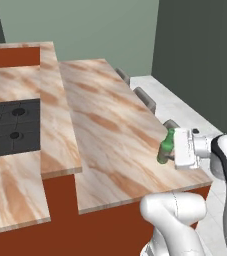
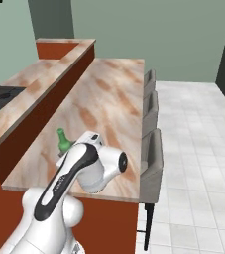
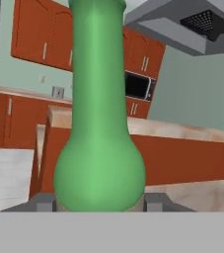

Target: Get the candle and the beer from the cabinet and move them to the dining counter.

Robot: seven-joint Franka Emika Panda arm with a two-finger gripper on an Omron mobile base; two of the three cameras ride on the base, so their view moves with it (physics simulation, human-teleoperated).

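Jaws clamped on the beer [image 1: 165,145] over the dining counter [image 1: 110,125] near edge; grey stools [image 2: 151,154] line its far side, label hidden.

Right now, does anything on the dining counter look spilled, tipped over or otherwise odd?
Nothing stands out. The beer is upright between the gripper fingers over the dining counter, near its edge. No spill shows on the stone.

The beer [image 3: 98,148] is showing plain glossy green. The tabletop [image 1: 115,125] is wearing beige-pink marble with rusty streaks over a red-brown base. The cooktop [image 1: 12,125] is looking black. The stools [image 2: 153,154] are showing grey, the floor [image 2: 198,149] pale grey tiles, the cabinets [image 3: 44,37] reddish-brown.
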